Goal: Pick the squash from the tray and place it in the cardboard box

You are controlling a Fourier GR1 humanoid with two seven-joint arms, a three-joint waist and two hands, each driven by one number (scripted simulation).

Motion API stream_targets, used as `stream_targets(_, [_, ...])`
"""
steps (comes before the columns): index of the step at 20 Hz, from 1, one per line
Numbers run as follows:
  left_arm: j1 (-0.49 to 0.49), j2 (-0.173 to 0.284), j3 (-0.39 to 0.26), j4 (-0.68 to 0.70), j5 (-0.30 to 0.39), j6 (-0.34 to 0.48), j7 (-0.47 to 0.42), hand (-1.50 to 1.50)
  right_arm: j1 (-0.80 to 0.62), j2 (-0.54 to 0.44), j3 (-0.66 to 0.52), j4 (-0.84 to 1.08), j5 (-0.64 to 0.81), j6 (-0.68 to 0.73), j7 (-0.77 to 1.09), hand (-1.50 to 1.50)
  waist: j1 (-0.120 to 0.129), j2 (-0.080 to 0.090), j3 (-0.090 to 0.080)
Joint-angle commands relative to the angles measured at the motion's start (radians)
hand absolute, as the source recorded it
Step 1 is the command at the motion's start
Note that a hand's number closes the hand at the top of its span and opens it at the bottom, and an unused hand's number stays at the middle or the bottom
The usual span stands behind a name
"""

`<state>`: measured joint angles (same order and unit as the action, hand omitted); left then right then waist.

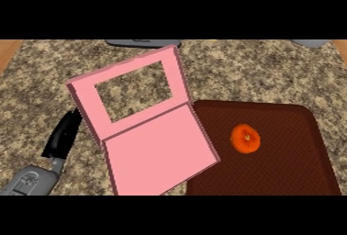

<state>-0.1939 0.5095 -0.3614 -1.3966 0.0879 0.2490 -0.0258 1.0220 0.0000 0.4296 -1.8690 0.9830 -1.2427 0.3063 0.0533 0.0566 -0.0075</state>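
Note:
The squash (pixel 245 138) is small, round and orange, and it lies on the dark brown tray (pixel 291 160) at the right, left of the tray's middle. A pink box (pixel 159 156) stands tilted in the centre, its right edge over the tray's left rim. Its raised upper panel (pixel 85 98) has a rectangular opening through which the counter shows. My left hand (pixel 64 135) is at the lower left, black fingers straight and pointing up along the box's left side, holding nothing. Its fingertips meet the box's edge. My right hand does not show.
A speckled stone counter (pixel 271 73) fills the view. A grey object (pixel 142 42) sits at the far edge in the middle and another (pixel 315 42) at the far right. Wooden strips show at both top corners.

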Motion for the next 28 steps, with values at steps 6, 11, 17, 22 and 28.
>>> stream_targets(6, [-0.031, -0.016, 0.012, 0.05, 0.0, -0.009, 0.01, 0.0, -0.211, -0.001, -0.123, -0.002, 0.174, 0.206, 0.279, -1.5, -0.002, -0.011, 0.001])
stream_targets(11, [-0.052, 0.002, 0.025, 0.046, 0.012, -0.043, 0.003, 0.0, -0.358, -0.002, -0.122, 0.008, 0.304, 0.356, 0.447, -1.5, 0.004, -0.02, 0.002])
stream_targets(17, [0.0, -0.046, -0.007, 0.06, -0.015, -0.01, -0.011, 0.0, -0.582, -0.003, -0.106, 0.031, 0.446, 0.564, 0.679, -1.5, -0.004, -0.039, 0.005])
stream_targets(22, [-0.025, -0.027, 0.021, 0.072, 0.005, -0.04, 0.002, 0.0, -0.729, -0.005, -0.092, 0.099, 0.499, 0.667, 0.8, -1.5, -0.014, -0.046, 0.008])
stream_targets(28, [-0.04, -0.042, 0.031, 0.107, -0.005, -0.034, -0.013, 0.0, -0.898, -0.004, -0.055, 0.213, 0.495, 0.716, 0.916, 1.5, -0.021, -0.046, 0.009])
